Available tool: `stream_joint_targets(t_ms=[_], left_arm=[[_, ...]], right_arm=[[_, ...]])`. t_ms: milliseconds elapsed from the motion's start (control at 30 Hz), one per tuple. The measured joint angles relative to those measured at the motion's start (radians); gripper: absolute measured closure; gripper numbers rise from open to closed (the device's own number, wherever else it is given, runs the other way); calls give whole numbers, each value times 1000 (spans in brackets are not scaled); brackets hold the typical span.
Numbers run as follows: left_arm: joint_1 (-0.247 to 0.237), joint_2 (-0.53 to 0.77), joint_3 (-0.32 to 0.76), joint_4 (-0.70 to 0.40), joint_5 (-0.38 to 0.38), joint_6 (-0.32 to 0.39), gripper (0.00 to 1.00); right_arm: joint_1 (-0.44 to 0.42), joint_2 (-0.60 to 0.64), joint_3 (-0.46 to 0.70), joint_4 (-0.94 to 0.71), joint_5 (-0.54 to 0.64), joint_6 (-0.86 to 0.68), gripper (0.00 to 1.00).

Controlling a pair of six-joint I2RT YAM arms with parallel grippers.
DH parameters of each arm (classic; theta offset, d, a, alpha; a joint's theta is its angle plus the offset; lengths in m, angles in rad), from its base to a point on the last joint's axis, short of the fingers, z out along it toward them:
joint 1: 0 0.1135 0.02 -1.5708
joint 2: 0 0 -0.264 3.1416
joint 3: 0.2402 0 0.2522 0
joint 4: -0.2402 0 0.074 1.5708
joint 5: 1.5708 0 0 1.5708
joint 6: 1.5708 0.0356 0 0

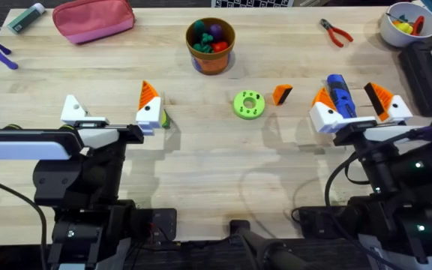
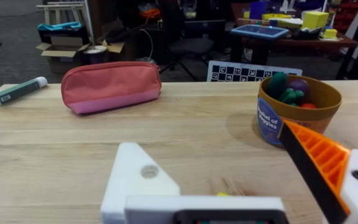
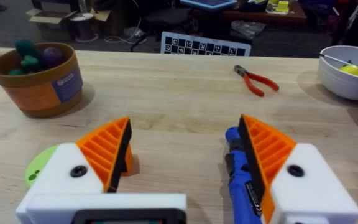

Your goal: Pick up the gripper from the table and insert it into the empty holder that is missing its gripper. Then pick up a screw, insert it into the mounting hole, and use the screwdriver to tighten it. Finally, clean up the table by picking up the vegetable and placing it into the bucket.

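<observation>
Overhead: the loose orange gripper [image 1: 281, 94] lies on the counter [image 1: 201, 150] just beside the green holed disc [image 1: 248, 104], between the 2 arms. The left gripper [image 1: 111, 112] stands open and empty; its outer white holder [image 1: 72, 109] carries no orange pad, while the inner finger does. The yellow-green vegetable [image 1: 165, 118] lies below that inner finger, so a careless sideways sweep could knock it away. The right gripper [image 1: 351, 101] is spread open, with the blue screwdriver [image 1: 340, 96] lying below its fingers; closing now would likely grab neither the tool nor the loose wedge. The bucket [image 1: 211, 45] sits far back, already holding toy produce. Open counter lies in the middle; red-handled pliers [image 1: 336, 32] and a white bowl [image 1: 407, 22] crowd the far right corner, and a pink pouch [image 1: 94, 19] the far left.

Left wrist view: the bare holder [image 2: 138, 180] shows its empty mounting hole, and the bucket [image 2: 297, 109] stands beyond the padded finger. A misaligned wedge would probably jam against that flat face.

Right wrist view: the loose gripper [image 3: 127, 163] hides partly behind the left-hand orange pad, near the disc [image 3: 41, 169]; the screwdriver [image 3: 240, 177] lies below the other pad. Pinching the small wedge risks nudging the disc.
</observation>
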Motion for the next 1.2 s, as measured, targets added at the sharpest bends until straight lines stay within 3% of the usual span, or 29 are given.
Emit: stream_joint_targets(t_ms=[367, 500, 567, 767, 900, 1200], left_arm=[[0, 0, 0, 43, 0, 0, 15], [0, 0, 2, 157, -1, 0, 15], [0, 0, 14, 145, -2, -1, 15], [0, 10, 187, -35, -49, -3, 15], [0, 87, 376, -184, -82, -3, 15], [0, 477, 806, -675, -117, -3, 15]], right_arm=[[0, 0, 0, 8, 0, 0, 7], [0, 2, 0, 149, 1, 0, 7], [0, 2, 1, 234, 4, -1, 8], [0, 3, 107, 175, 7, -2, 7], [0, 49, 298, 21, 8, -3, 8], [0, 392, 750, -523, 8, -3, 8]])
